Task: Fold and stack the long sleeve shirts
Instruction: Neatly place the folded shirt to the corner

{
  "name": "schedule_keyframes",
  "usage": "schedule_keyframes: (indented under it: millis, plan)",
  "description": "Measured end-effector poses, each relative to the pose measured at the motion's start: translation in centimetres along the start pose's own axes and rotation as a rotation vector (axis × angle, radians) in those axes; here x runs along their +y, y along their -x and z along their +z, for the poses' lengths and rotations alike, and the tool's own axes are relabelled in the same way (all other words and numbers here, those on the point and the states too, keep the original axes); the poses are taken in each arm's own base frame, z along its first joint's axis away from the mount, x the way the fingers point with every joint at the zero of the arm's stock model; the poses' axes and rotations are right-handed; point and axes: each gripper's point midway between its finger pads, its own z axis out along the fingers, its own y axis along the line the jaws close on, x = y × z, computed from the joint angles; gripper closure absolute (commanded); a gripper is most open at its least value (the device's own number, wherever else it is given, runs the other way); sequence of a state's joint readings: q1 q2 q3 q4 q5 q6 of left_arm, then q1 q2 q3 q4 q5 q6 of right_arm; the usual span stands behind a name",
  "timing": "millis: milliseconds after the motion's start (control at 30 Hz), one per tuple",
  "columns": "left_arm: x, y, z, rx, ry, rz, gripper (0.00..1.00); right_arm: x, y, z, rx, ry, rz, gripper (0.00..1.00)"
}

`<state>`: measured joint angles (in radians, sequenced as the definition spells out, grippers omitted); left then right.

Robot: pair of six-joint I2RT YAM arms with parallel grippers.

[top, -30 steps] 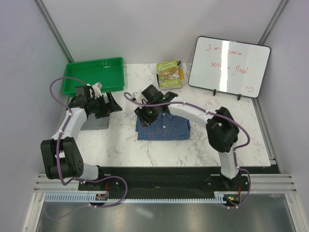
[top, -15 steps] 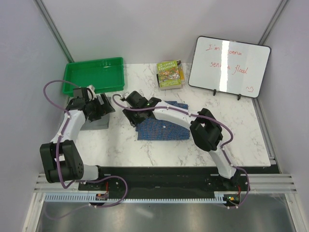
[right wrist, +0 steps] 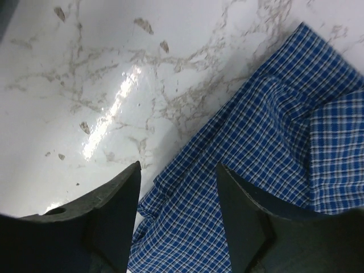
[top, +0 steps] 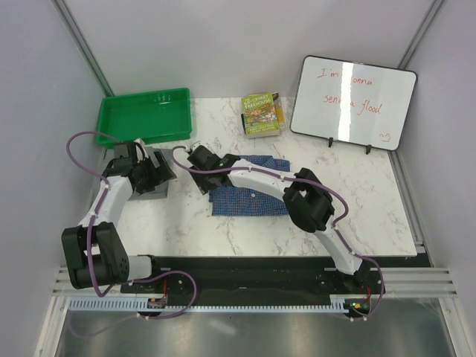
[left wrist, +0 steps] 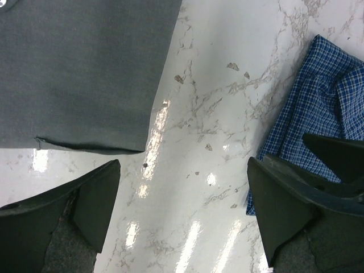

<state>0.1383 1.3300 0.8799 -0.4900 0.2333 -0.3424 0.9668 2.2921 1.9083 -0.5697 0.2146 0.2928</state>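
Whiteboard [top: 352,104] shows overhead only; left wrist catches grey shirt [left wrist: 79,68], blue shirt [left wrist: 318,108].

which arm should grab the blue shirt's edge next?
Right, likely. The right claw is open over the edge of the blue shirt. The left claw, also open, hangs over marble between the grey shirt and blue.

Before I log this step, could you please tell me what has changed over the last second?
The right pincer swept left across the blue shirt to its left edge, open and holding nothing. The left pincer drew back slightly toward the near left, open, over the marble table beside the grey shirt. Both shirts, the green tray, book and whiteboard stayed put.
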Motion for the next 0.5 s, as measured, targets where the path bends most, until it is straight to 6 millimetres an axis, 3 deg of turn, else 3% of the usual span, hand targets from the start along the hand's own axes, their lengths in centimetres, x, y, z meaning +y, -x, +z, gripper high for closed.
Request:
schedule_keyframes:
  millis: [133, 300, 500]
  plan:
    - [0.0, -0.4, -0.3, -0.003, -0.001, -0.01, 0.01, -0.3, 2.2, -0.6, -0.06, -0.03, 0.02, 0.4]
    - [0.2, -0.1, -0.2, -0.016, 0.01, -0.01, 0.01, -1.3, 3.4, -0.8, -0.104, -0.094, 0.04, 0.41]
    - [0.6, 0.2, -0.3, -0.027, 0.021, -0.019, 0.01, -2.8, 4.7, 1.2, -0.137, -0.157, 0.071, 0.41]
